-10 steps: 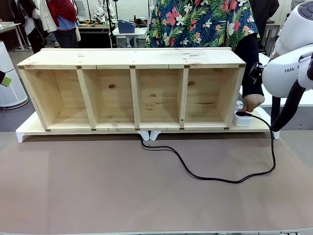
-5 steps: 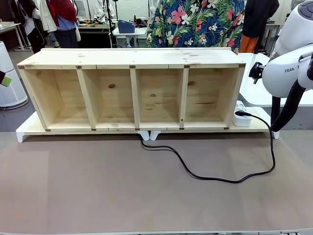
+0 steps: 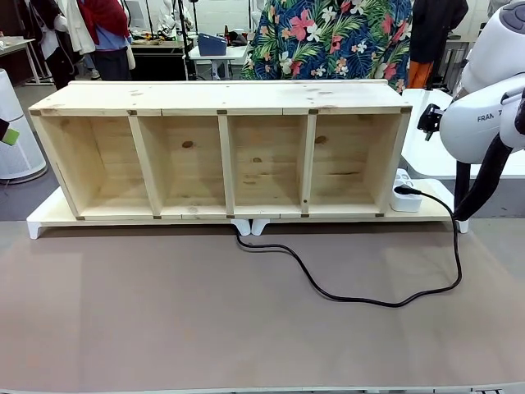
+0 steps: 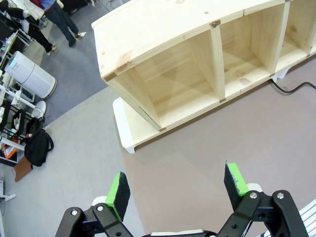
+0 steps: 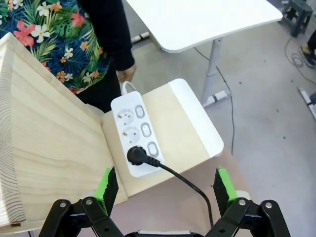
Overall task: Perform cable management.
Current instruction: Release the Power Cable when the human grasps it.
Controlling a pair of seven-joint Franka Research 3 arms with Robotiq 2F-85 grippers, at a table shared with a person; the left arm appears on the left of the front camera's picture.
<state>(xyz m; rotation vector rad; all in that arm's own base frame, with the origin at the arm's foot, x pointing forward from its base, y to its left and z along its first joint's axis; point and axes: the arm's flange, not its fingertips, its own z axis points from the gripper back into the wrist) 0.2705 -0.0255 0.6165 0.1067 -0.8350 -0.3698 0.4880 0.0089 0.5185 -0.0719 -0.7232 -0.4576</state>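
- Both grippers, left (image 4: 177, 190) and right (image 5: 164, 189), hang released, empty.
- Long thin black power cable (image 3: 353, 297) snakes loose across the mat; round plug (image 5: 135, 155) sits in the white power strip (image 5: 137, 133).
- Advice: grab mid-slack, don't tug the plug.

Cable (image 3: 344, 295) far end hidden beneath shelf (image 3: 221, 152).

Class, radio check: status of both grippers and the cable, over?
Both jaws open, empty. Cable loose across mat, plug in power strip. Nothing in the way.

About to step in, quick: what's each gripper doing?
Left gripper: open, holding nothing.
Right gripper: open, empty, above the plug.
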